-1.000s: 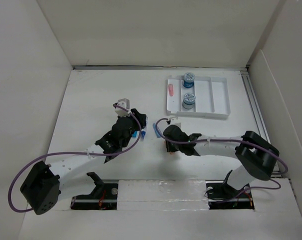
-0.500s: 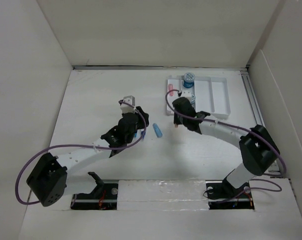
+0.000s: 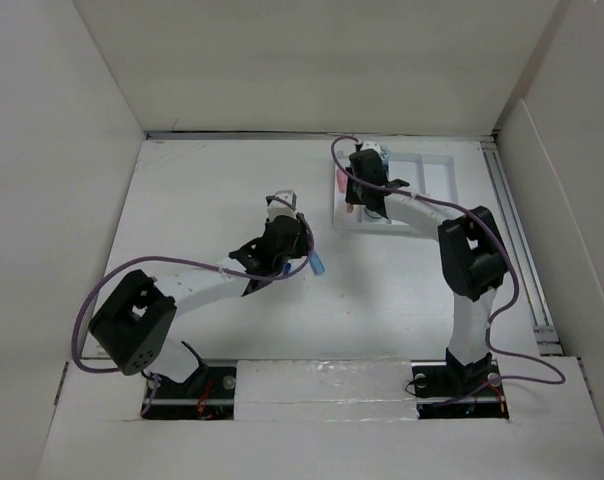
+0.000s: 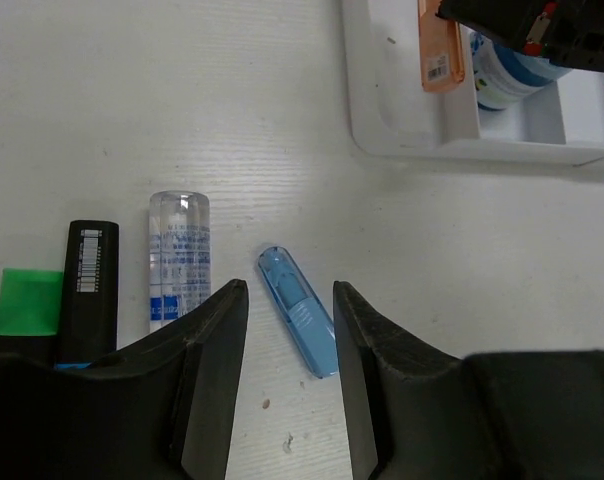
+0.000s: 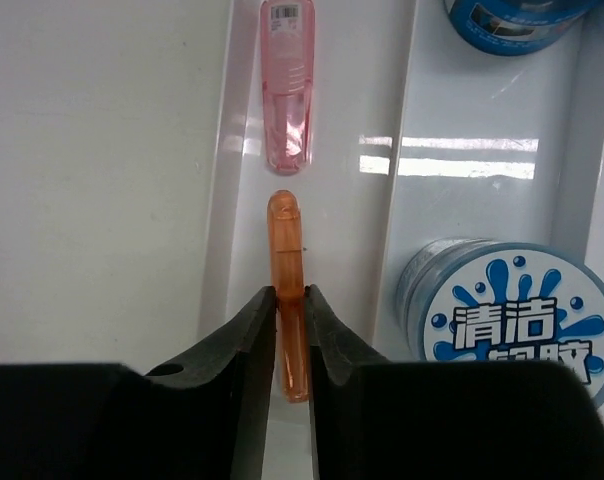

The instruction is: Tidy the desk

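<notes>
My right gripper (image 5: 290,292) is shut on an orange translucent stick (image 5: 286,240) and holds it over the left compartment of the white tray (image 5: 397,150), just short of a pink stick (image 5: 287,85) lying there. In the top view this gripper (image 3: 358,203) is at the tray's (image 3: 434,230) left end. My left gripper (image 4: 287,295) is open above the white desk (image 3: 202,200), its fingers either side of a blue translucent stick (image 4: 297,325) lying flat. The blue stick also shows in the top view (image 3: 315,263), beside the left gripper (image 3: 300,250).
Two round blue-labelled cans (image 5: 502,320) (image 5: 512,20) stand in the tray's second compartment. A clear tube (image 4: 178,255) and a black marker (image 4: 90,275) with a green part (image 4: 27,300) lie left of the blue stick. Tall white panels wall the desk.
My right arm has swung from the desk's middle to the tray, carrying the orange stick. My left gripper has moved right and away from the base, over the blue stick.
</notes>
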